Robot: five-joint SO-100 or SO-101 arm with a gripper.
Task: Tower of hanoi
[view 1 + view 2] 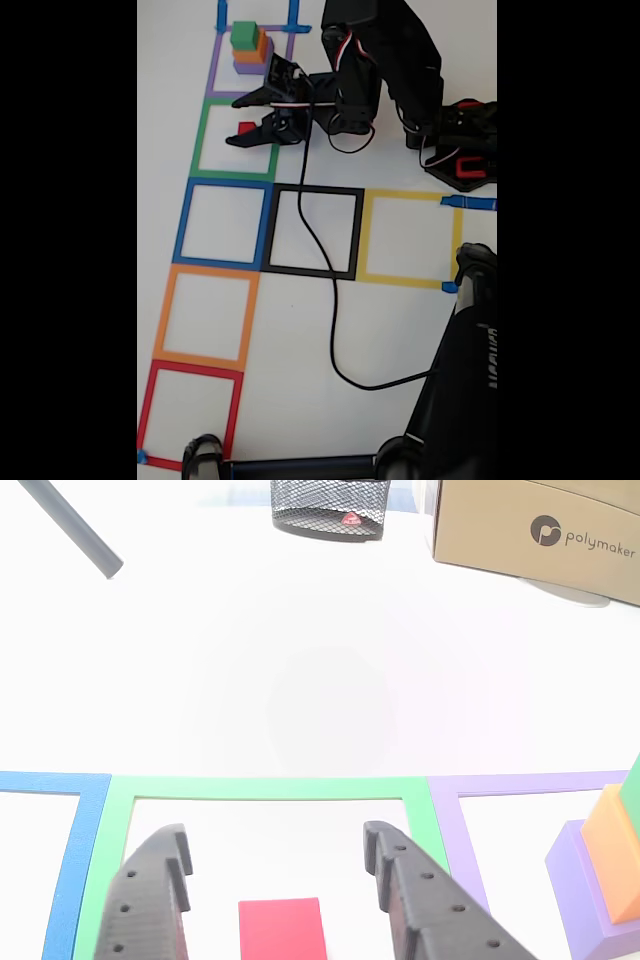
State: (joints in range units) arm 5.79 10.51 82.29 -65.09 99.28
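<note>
Four cubes make up the tower pieces, one of each colour. Three are stacked in the purple tape square point(222, 62) near the far left corner of the desk point(400, 330) in the fixed view: the purple cube point(246, 67) at the bottom, the orange cube point(256, 50) on it, the green cube point(244, 35) on top. The fourth, the red cube point(245, 128), lies alone on the desk inside the green tape square point(205, 140), just beside the stack's square.

The gripper point(243, 118) reaches into that green square with its two fingers spread apart, one on each side of the red cube. In the other view the cube point(282, 929) sits between the dark fingers point(150, 900) with bare desk showing on both sides, so they appear not to touch it, though the lower edge cuts off the view.

Seven tape squares are laid out: purple, green, blue, orange and red in a column, black and yellow branching off beside the blue one. A black cable point(330, 330) trails across the desk.
</note>
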